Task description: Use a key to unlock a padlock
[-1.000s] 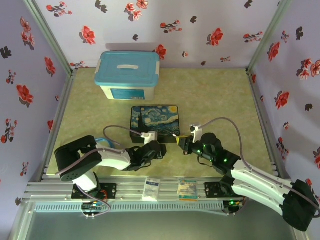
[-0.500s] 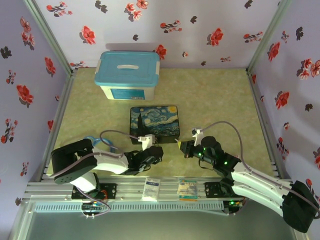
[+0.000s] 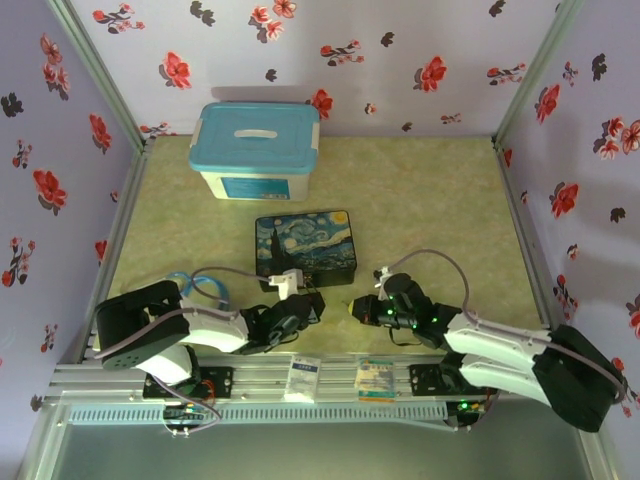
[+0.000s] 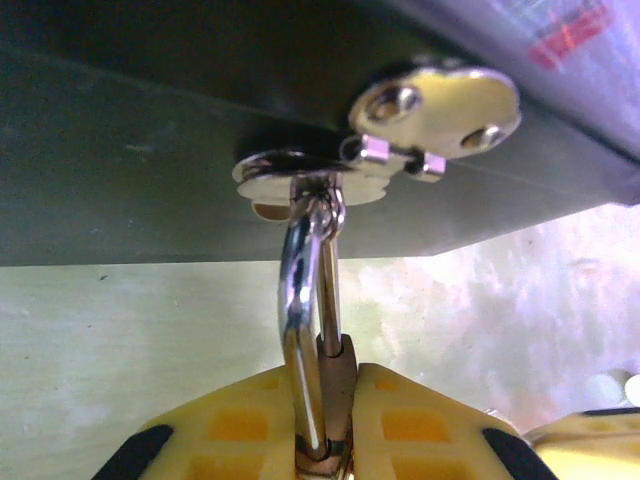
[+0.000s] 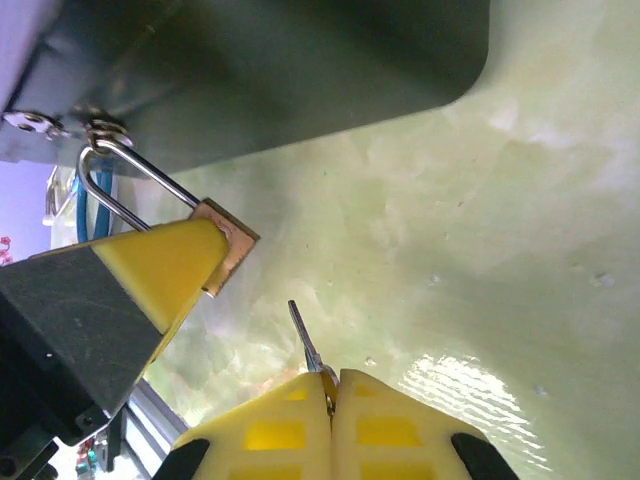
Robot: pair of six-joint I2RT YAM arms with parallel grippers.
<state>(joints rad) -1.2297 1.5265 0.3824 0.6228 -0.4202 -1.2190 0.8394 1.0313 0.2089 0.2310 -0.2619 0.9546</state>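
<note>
Presently the left gripper (image 4: pixel 325 390) jaws clamp the padlock (image 5: pixel 226 246); the right gripper (image 5: pixel 333 388) jaws are fully closed on the key (image 5: pixel 303 335).

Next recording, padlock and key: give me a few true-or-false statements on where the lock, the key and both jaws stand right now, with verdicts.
1. The right jaws are shut on the thin silver metal key. True.
2. The key's tip is already inside the tiny brass-gold padlock. False: the tip stands apart from it.
3. The padlock's thin silver shackle passes through the metal hasp of the Starry Night painted box. True.
4. The left jaws are wide open and hold nothing. False: they are closed on the padlock's body.
</note>
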